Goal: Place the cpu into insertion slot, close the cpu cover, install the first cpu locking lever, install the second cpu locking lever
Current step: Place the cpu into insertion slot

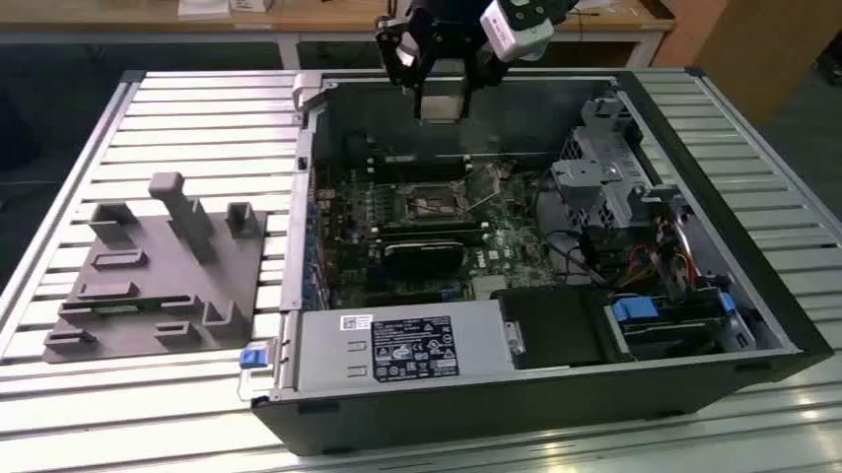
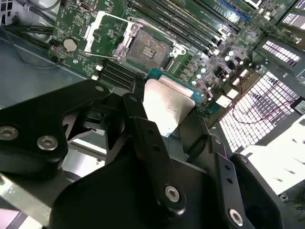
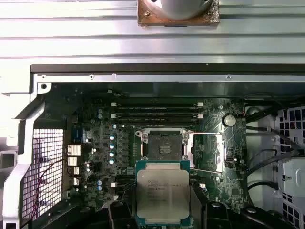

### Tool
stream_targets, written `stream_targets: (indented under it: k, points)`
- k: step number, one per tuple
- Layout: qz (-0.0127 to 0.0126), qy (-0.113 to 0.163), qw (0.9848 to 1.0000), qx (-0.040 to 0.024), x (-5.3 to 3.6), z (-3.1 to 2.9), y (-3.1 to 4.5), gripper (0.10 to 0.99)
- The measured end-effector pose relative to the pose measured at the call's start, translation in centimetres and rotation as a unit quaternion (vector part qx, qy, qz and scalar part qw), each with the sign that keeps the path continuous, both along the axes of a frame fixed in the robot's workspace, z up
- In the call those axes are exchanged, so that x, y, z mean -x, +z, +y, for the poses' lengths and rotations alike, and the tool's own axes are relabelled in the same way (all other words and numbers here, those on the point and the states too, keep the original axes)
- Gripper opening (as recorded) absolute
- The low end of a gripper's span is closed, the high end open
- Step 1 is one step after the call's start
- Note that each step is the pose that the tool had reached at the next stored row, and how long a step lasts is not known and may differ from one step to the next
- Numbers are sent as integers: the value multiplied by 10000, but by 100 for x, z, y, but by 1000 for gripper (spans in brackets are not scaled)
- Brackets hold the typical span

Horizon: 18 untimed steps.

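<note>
Gripper (image 1: 441,101) clamps cpu (image 3: 163,193) by two edges, well above board (image 3: 224,195) and not yet in slot (image 3: 162,145), cover (image 3: 208,152) lying open beside it, so we reckon: keep cpu level, match its corners to slot, lower without side force.

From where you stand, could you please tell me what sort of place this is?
Likely a robotics test bench: an open computer case on a slatted metal table, the claw holding the cpu.

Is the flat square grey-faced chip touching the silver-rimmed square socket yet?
Apart. In the exterior view the gripper holds the grey chip up by the case's rim, clear above the silver-rimmed socket.
</note>
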State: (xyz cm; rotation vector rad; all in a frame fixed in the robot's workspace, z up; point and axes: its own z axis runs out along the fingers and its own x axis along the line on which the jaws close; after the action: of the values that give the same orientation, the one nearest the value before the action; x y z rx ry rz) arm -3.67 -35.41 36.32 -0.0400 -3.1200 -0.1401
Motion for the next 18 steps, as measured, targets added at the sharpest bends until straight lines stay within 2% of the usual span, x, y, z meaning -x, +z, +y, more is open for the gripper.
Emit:
stream_targets:
  k: [12, 18]
  points:
    - [0, 0, 10000, 0, 0, 0, -4, 537]
    - [0, 0, 10000, 0, 0, 0, -67, 537]
